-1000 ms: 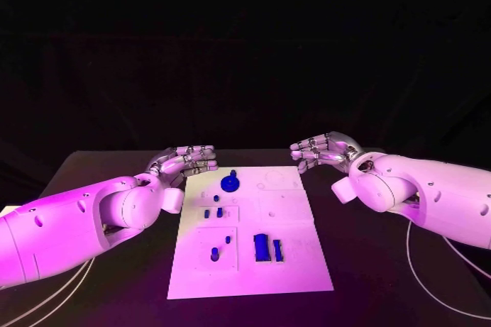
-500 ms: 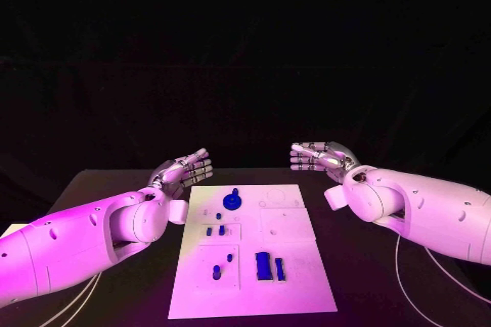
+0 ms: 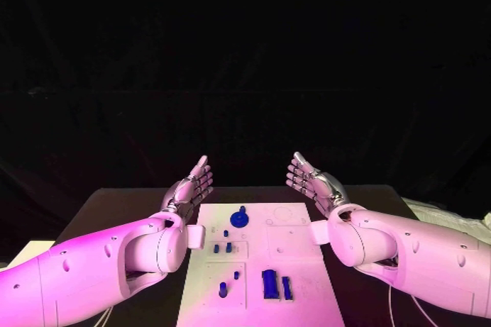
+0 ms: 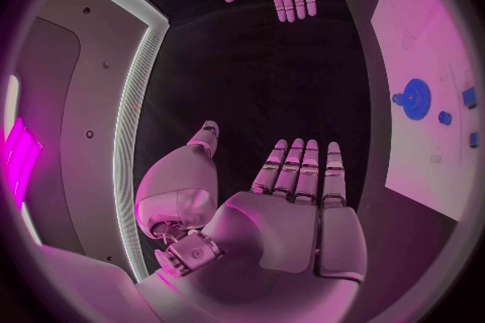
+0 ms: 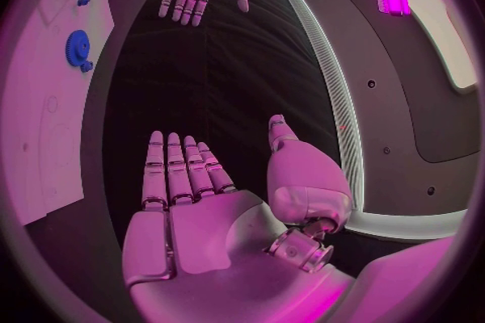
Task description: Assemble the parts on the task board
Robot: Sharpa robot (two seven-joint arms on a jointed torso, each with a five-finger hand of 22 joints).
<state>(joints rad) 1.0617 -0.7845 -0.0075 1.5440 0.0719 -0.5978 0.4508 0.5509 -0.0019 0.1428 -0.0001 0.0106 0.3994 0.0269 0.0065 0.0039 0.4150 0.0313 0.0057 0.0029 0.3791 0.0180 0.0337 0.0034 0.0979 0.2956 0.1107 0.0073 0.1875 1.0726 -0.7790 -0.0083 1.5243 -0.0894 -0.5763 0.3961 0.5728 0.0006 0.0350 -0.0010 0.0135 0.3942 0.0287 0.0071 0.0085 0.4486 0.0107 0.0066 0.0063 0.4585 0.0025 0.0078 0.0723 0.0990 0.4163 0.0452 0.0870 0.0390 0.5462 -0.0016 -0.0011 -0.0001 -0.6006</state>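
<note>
The white rectangular task board (image 3: pixel 296 270) lies flat in the middle of your black bench (image 3: pixel 123 199), between the two arms. Nearest you on it stand a tall blue block (image 3: pixel 269 283) and a slim blue bar (image 3: pixel 287 287), beside a small blue peg (image 3: pixel 223 289). Farther along sits a round blue gear (image 3: pixel 240 218). Beyond the board's sides, your left robot hand (image 3: pixel 191 186) and right robot hand (image 3: pixel 310 182) are raised, fingers straight and spread, holding nothing.

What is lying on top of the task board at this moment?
On the task board lie a round blue gear, several small blue pegs and two upright blue blocks. Neither open hand touches it. The arms cover its side edges.
</note>
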